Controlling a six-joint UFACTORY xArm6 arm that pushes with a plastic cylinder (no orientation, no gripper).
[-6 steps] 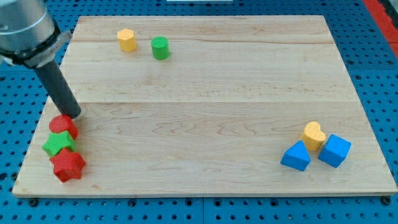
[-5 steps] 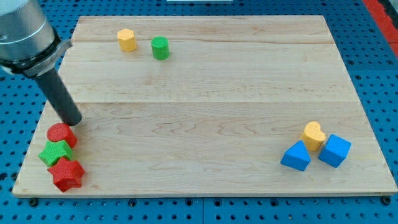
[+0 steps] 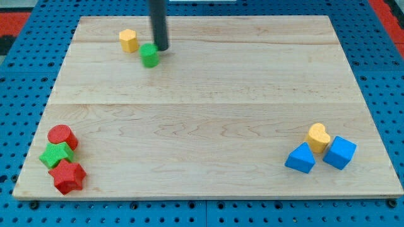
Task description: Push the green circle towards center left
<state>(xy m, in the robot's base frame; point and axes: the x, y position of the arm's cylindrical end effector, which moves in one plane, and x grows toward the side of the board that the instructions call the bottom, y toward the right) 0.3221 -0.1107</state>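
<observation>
The green circle [image 3: 149, 55] lies near the view's top left of the wooden board [image 3: 208, 107]. My tip [image 3: 161, 48] is at the circle's upper right edge, touching it or nearly so. The dark rod rises straight up out of the view's top. A yellow hexagon block [image 3: 129, 40] sits just left of and above the green circle.
A red circle [image 3: 62, 135], a green star [image 3: 55, 154] and a red star [image 3: 69, 176] cluster at the view's bottom left. A yellow heart [image 3: 318, 136] and two blue blocks [image 3: 300, 158] [image 3: 339, 152] sit at the bottom right.
The rod has moved from beside the red circle at the bottom left up to the green circle. The green circle has shifted left and down a little.
</observation>
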